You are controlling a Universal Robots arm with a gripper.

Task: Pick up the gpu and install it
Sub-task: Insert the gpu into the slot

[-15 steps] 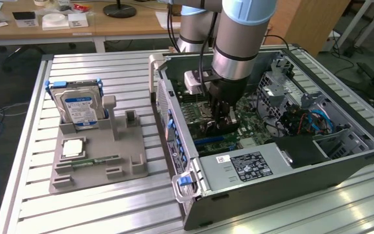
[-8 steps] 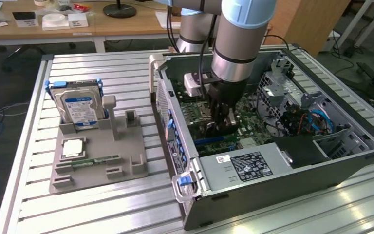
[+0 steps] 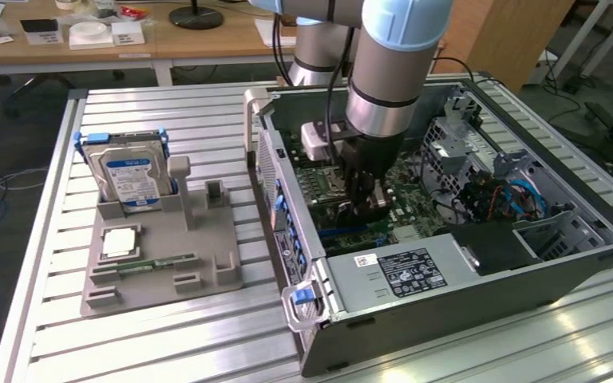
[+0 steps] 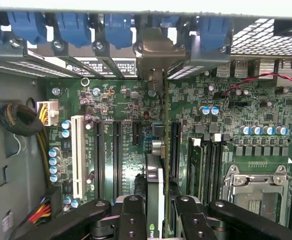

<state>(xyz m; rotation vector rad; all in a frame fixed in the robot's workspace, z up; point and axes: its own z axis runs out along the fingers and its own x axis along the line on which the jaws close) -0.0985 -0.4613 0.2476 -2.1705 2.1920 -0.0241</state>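
Gripper [image 4: 155, 212] clasps one gpu [image 4: 155, 175] above motherboard [image 4: 121, 145].

A green motherboard [image 4: 126, 145] sits under blue clips [image 4: 73, 27]; the black graphics card [image 4: 155, 200] stands between black gripper [image 4: 155, 220] fingers; at left, a blue-labelled silver hard drive [image 3: 131, 177] on a grey holder [image 3: 157, 267].

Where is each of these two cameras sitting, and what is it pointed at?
Exterior view: off the arm, above the table, looking down at the open computer case; the robot arm reaches in.
Wrist view: on the wrist, facing the green motherboard; the gripper shows, clamped on the gpu, held edge-on.
Shared: the motherboard and the gripper.
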